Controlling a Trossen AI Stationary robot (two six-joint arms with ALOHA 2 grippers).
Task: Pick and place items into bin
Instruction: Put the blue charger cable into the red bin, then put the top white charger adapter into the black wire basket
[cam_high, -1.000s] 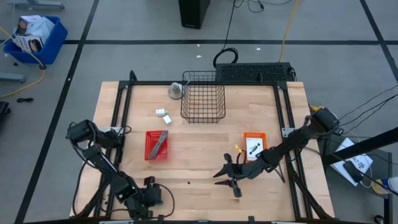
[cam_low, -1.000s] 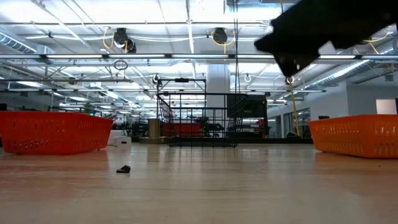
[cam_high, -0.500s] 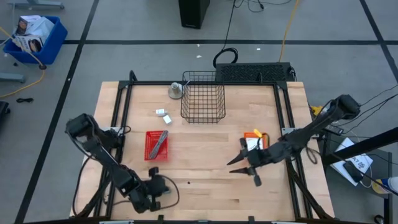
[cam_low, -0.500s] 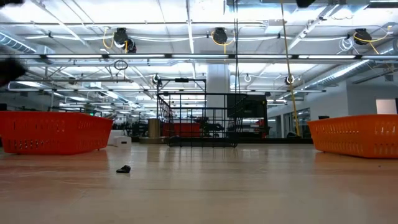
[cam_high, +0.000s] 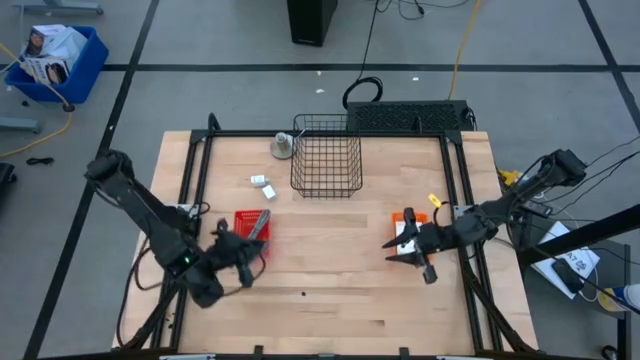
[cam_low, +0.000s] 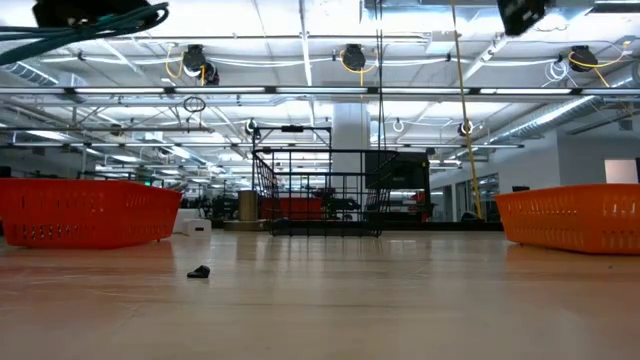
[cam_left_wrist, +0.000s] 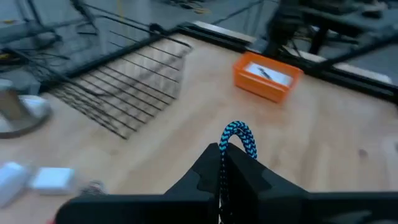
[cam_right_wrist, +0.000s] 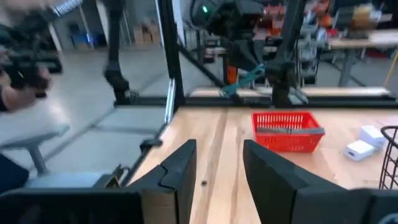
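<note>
My left gripper (cam_left_wrist: 222, 163), lower centre of its wrist view, clenches the teal-blue cord (cam_left_wrist: 239, 138). My right gripper (cam_right_wrist: 217, 163) hangs parted, grasping nothing.

The high view looks straight down from above on the whole tabletop (cam_high: 330, 280), both arms and the surrounding floor, while the low view sits at tabletop height and looks level across the boards to the wire basket (cam_low: 325, 192) and the room behind. The left wrist view looks forward, close over its own shut jaws, toward the wire basket and an orange tray (cam_left_wrist: 266, 76). The right wrist view faces across the tabletop between its parted jaws toward the red tray (cam_right_wrist: 287, 130), which the high view shares.
</note>
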